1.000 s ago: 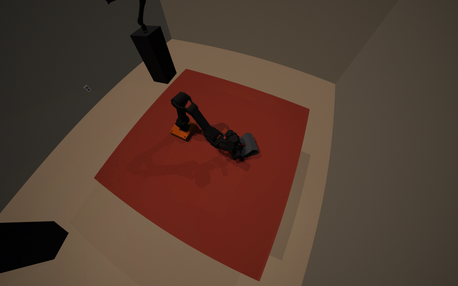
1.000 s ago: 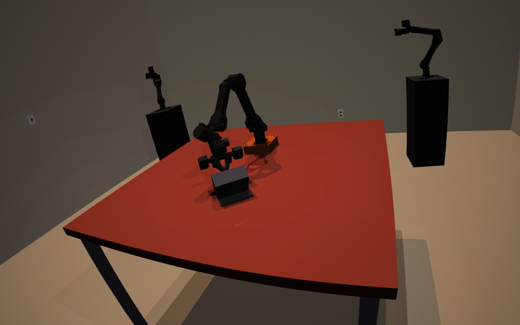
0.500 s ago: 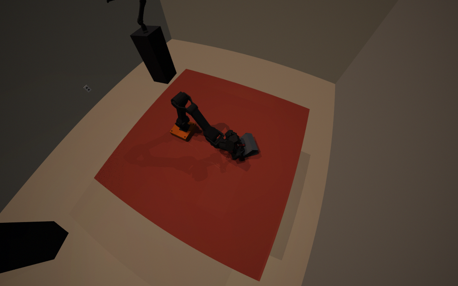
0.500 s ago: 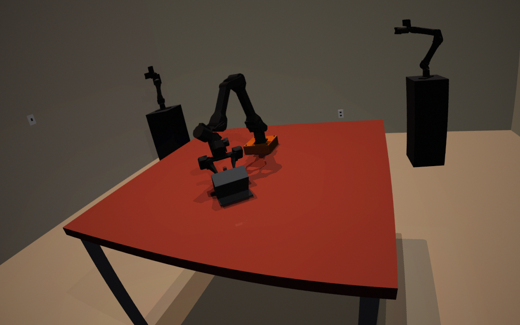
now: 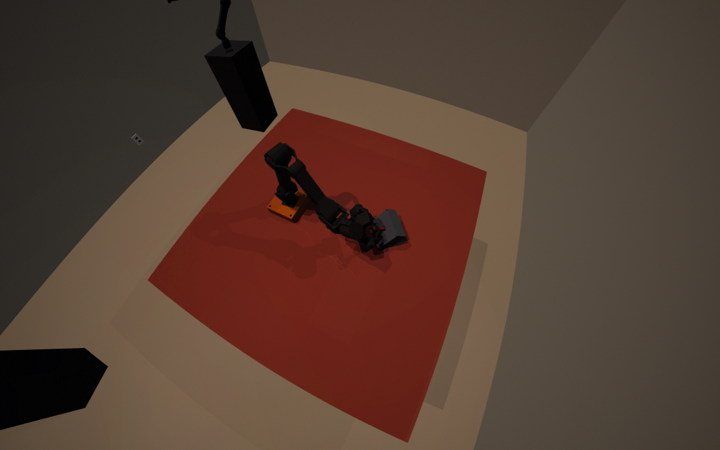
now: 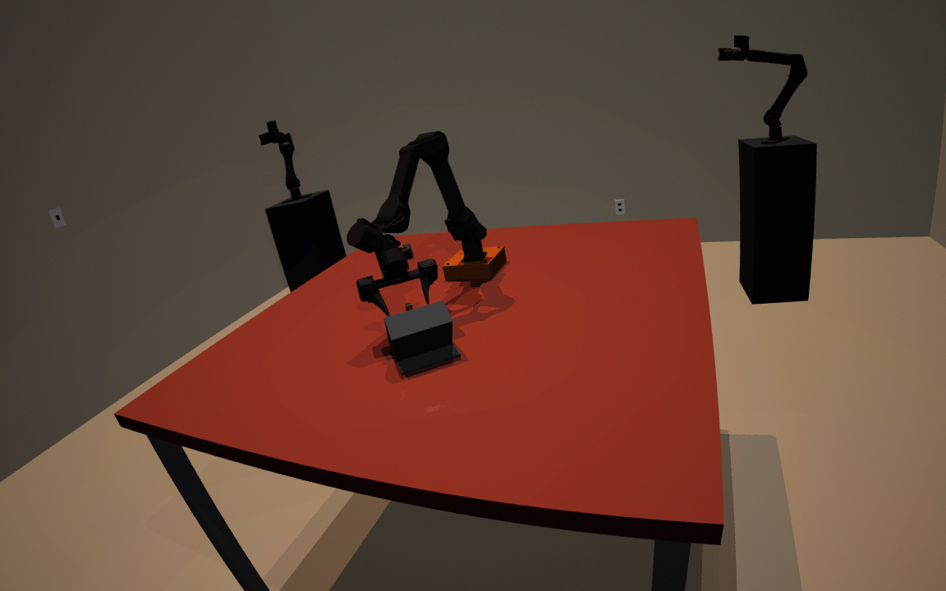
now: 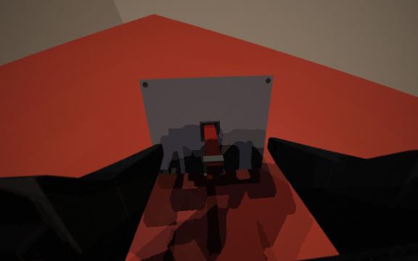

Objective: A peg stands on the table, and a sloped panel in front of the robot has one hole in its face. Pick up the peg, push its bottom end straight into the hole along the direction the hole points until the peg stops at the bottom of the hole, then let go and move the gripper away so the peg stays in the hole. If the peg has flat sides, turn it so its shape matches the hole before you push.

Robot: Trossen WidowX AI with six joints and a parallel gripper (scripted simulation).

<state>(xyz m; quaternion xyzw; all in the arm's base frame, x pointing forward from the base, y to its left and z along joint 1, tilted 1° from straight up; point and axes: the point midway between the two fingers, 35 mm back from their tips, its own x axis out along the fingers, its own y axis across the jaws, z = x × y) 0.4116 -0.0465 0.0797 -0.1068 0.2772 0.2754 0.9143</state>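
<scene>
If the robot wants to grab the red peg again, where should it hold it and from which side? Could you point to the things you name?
Probably by the flat sides of the red square peg [image 7: 212,143], outside the hole. The black gripper [image 6: 409,309] [image 7: 216,146] should come from the robot's side, one finger each side, because the peg sticks out from the grey sloped panel [image 7: 209,101] that way.

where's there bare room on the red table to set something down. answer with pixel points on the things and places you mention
Bare red shows between the orange base [image 5: 280,210] [image 6: 461,272] and the table's right edge in the exterior view, and from the sloped panel [image 5: 395,228] [image 6: 421,330] [image 7: 209,98] to the near edge. It's crowded at the panel's face: peg [image 7: 212,141] and open gripper [image 5: 375,234] [image 6: 409,305] [image 7: 216,146].
</scene>
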